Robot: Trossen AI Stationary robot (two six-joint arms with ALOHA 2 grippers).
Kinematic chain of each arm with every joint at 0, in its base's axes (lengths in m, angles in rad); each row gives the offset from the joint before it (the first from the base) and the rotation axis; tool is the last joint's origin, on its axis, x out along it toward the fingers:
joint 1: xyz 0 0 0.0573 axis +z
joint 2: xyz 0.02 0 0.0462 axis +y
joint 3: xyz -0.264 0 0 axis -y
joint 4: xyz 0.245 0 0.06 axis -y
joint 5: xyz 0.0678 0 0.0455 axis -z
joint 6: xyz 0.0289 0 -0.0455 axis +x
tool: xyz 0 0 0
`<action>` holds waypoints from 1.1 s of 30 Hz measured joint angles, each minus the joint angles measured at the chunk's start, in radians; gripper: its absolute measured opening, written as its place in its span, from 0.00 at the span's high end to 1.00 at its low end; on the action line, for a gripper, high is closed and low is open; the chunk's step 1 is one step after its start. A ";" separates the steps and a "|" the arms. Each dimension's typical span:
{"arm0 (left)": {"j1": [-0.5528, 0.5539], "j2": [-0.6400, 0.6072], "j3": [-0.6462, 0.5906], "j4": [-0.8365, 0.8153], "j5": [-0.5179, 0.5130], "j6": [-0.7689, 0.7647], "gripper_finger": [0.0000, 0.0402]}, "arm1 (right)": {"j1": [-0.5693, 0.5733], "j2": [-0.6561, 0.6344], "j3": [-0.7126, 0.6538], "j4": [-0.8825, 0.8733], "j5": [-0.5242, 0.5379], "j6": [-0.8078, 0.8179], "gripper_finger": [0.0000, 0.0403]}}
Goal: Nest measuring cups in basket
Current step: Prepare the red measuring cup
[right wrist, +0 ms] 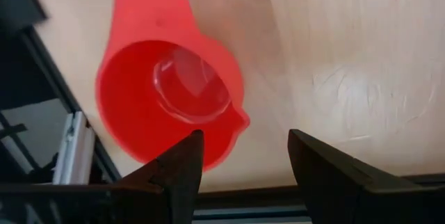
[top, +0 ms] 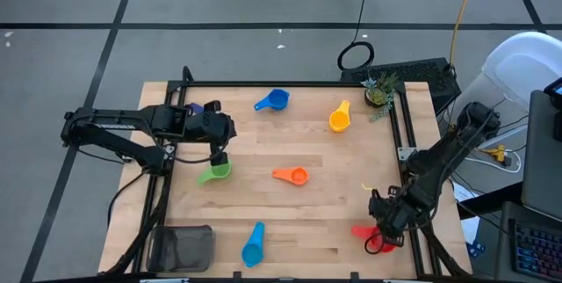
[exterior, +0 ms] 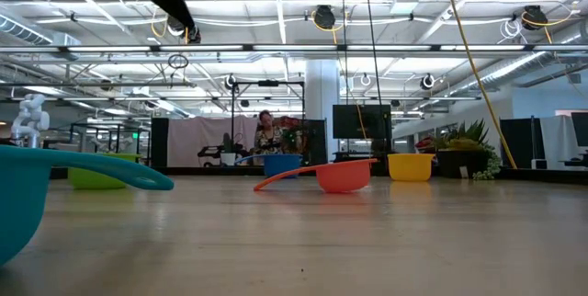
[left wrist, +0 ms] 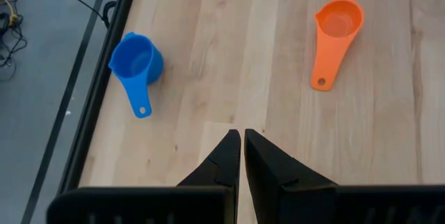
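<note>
Overhead, left gripper (top: 221, 159) closed, empty, just above green cup (top: 213, 173). Right gripper (top: 379, 230) open beside red cup (top: 373, 237) at table's (top: 325, 221) right edge. Basket (top: 182, 248) empty, near-left corner.

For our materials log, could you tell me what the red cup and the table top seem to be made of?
Red cup: probably smooth glossy plastic, with light glinting off its floor. Table top: pale wood, apparently butcher-block, with visible plank seams and grain.
</note>
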 joint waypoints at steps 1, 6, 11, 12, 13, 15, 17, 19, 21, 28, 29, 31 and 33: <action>0.000 0.000 0.000 0.000 0.000 0.001 0.93 | 0.004 0.011 0.000 0.003 0.000 -0.004 0.50; 0.000 0.000 0.000 0.000 0.000 -0.001 0.93 | 0.008 0.051 -0.045 0.121 -0.004 0.001 0.50; 0.000 0.000 0.000 0.000 0.000 -0.004 0.93 | 0.008 0.057 -0.113 0.202 0.002 0.057 0.50; 0.000 0.000 0.000 0.000 0.000 -0.004 0.93 | 0.008 0.057 -0.121 0.187 0.009 0.061 0.51; 0.000 0.000 0.000 0.000 0.000 -0.004 0.93 | 0.008 0.057 -0.124 0.173 0.024 0.061 0.52; 0.000 0.000 0.000 -0.001 0.000 -0.004 0.93 | 0.006 0.057 -0.126 0.152 0.047 0.046 0.56; 0.000 0.000 0.000 0.000 0.000 -0.004 0.93 | -0.005 0.057 -0.126 0.144 0.053 0.011 0.65; 0.000 0.000 0.000 -0.001 0.000 -0.003 0.93 | -0.020 0.057 -0.126 0.146 0.053 -0.022 0.79; 0.000 0.000 0.000 -0.001 0.000 -0.003 0.93 | -0.030 0.057 -0.126 0.145 0.051 -0.062 0.93; 0.000 0.000 0.000 -0.002 0.000 0.009 0.93 | -0.137 0.056 -0.126 0.139 0.107 -0.253 0.99; 0.000 0.000 0.000 -0.003 -0.001 0.010 0.93 | -0.167 0.056 -0.126 0.153 0.119 -0.297 0.99; 0.000 0.000 0.000 -0.003 -0.001 0.011 0.93 | -0.237 0.056 -0.126 0.189 0.148 -0.387 0.99; 0.000 0.000 0.000 -0.005 -0.001 0.011 0.93 | -0.310 0.056 -0.126 0.224 0.176 -0.473 0.99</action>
